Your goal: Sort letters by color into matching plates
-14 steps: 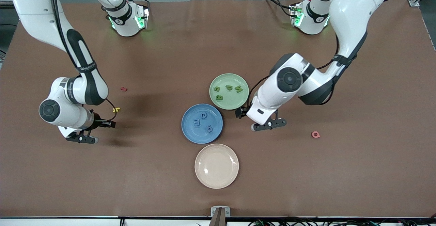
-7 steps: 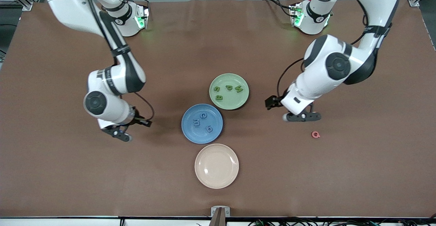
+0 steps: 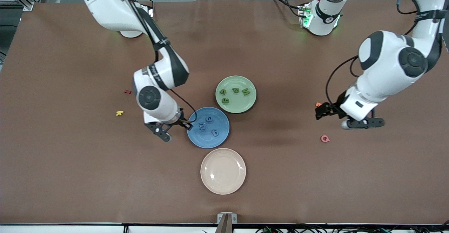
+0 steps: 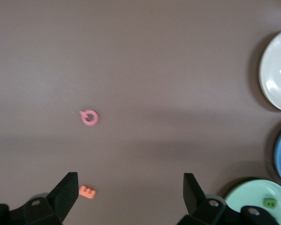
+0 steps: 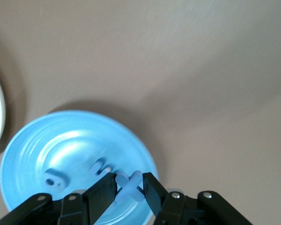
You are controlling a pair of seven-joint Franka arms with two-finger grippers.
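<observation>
Blue letter (image 5: 129, 186) pinched in right gripper (image 5: 129, 191) over blue plate (image 3: 196, 134) — release next; left gripper (image 4: 131, 190) moves away from the plates, fingers wide, empty.

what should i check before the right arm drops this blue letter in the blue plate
1. Right gripper shut on the blue letter: ok.
2. Held letter over the blue plate: ok in the right wrist view, near the rim toward the right arm's end.
3. Room in the blue plate, three blue letters already lying in it: ok.
4. Green plate holds four green letters: ok.
5. Left gripper open and away from the plates, over bare table near the orange letter: ok.
6. Height of the held letter above the plate: cannot tell.
</observation>
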